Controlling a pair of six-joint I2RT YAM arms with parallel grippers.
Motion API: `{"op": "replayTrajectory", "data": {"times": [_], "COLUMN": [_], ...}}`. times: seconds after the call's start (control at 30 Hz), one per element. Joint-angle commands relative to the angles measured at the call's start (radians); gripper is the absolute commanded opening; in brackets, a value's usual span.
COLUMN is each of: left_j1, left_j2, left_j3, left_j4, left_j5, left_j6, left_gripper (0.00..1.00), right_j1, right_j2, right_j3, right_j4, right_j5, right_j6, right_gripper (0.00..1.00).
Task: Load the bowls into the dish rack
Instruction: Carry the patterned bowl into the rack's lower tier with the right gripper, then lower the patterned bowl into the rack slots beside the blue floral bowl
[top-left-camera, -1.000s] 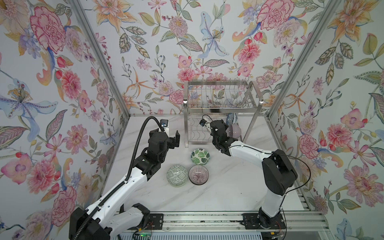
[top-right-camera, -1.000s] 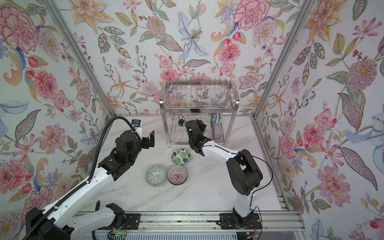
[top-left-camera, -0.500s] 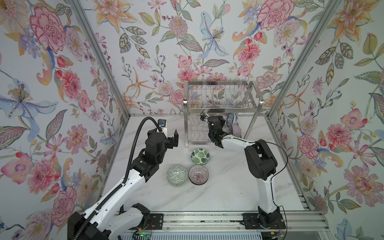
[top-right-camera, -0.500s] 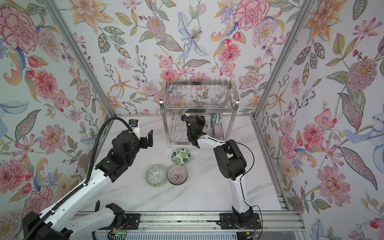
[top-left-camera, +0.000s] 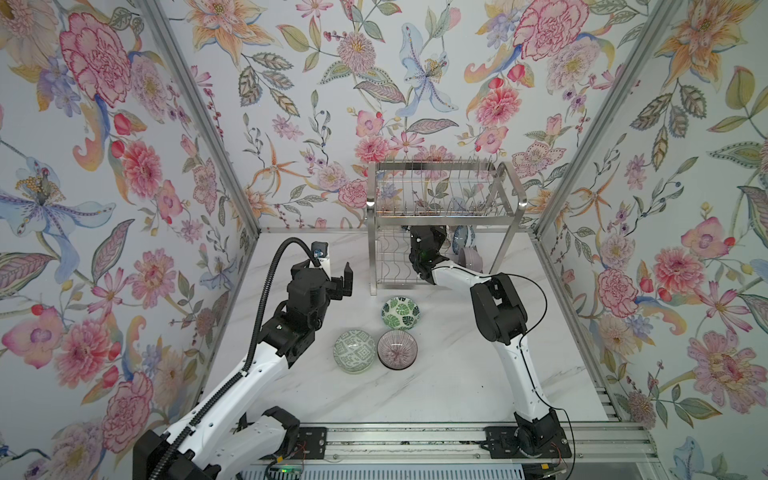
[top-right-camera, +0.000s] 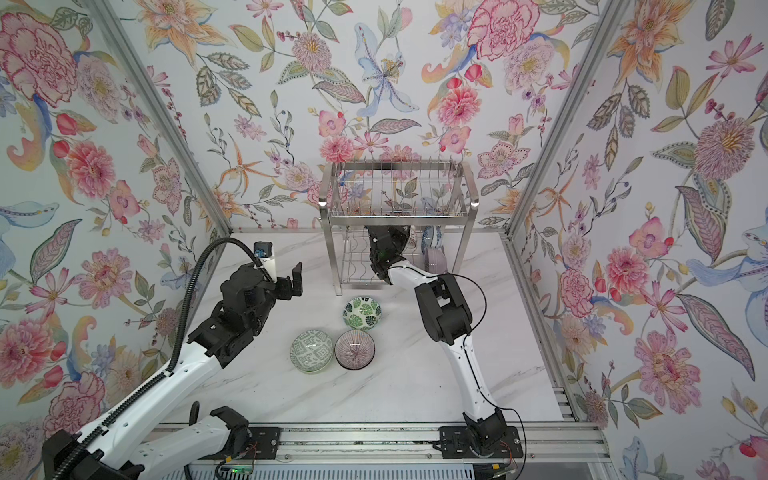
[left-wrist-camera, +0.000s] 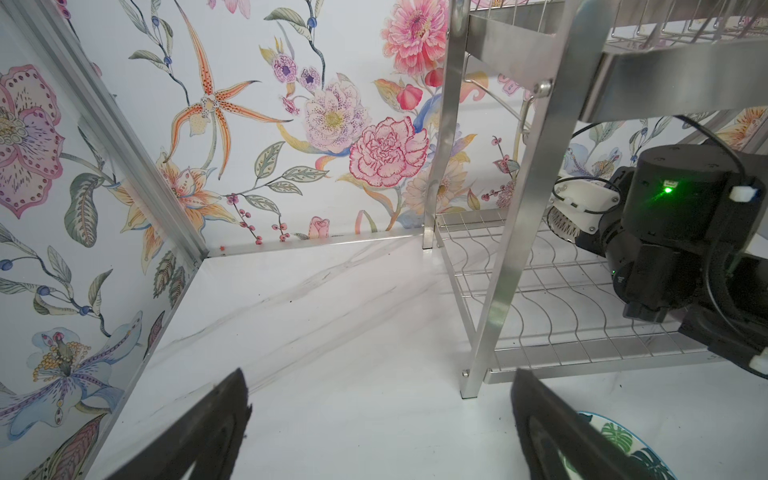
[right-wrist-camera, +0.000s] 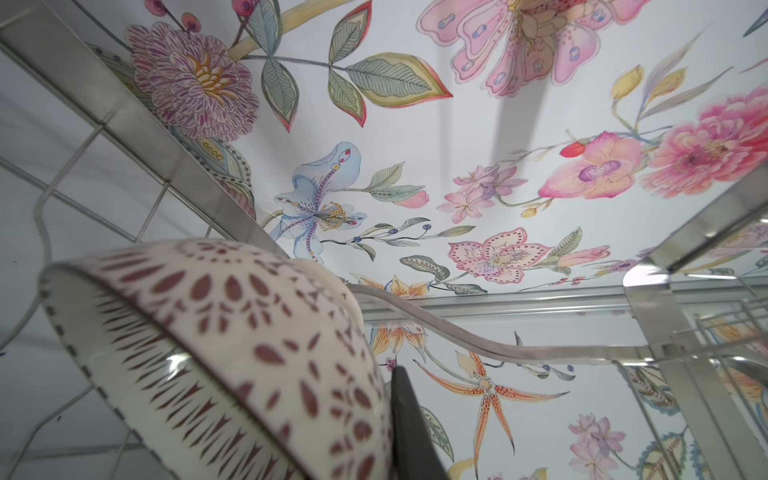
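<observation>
Both top views look steeply down from high above the front edge of the table (top-left-camera: 449, 386) toward the rear wall (top-left-camera: 374, 83), and share nearly the entire scene. The left wrist camera faces the dish rack (left-wrist-camera: 505, 270) from low and close. The right wrist camera sits under the rack's upper tier, tilted upward, very near a white lattice bowl (right-wrist-camera: 249, 340).

The right gripper (top-left-camera: 432, 239), carrying a white ceramic bowl with red-brown lattice pattern (right-wrist-camera: 249, 353), has moved from the front edge of the shiny steel wire dish rack (top-left-camera: 372, 249) to deep under its upper tier. The right arm's black elbow (top-left-camera: 498, 309) has swung closer to the rack.
</observation>
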Motion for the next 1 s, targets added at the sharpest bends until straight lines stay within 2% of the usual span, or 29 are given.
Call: {"op": "replayTrajectory", "data": {"times": [0.0, 0.37, 0.97], "left_j1": [0.019, 0.031, 0.043], "left_j2": [-0.011, -0.002, -0.021], "left_j3": [-0.015, -0.024, -0.045], "left_j4": [0.006, 0.020, 0.027], "left_j5": [0.015, 0.044, 0.054], "left_j6": [0.011, 0.007, 0.000], "left_gripper": [1.00, 0.99, 0.99], "right_j1": [-0.010, -0.032, -0.059], "right_j2": [0.019, 0.138, 0.219], "right_j3": [0.086, 0.256, 0.358], "right_j4": [0.054, -0.011, -0.074], "right_j5": [0.051, 0.089, 0.084], "right_j6": [-0.012, -0.032, -0.031], "right_gripper": [0.00, 0.00, 0.00]}}
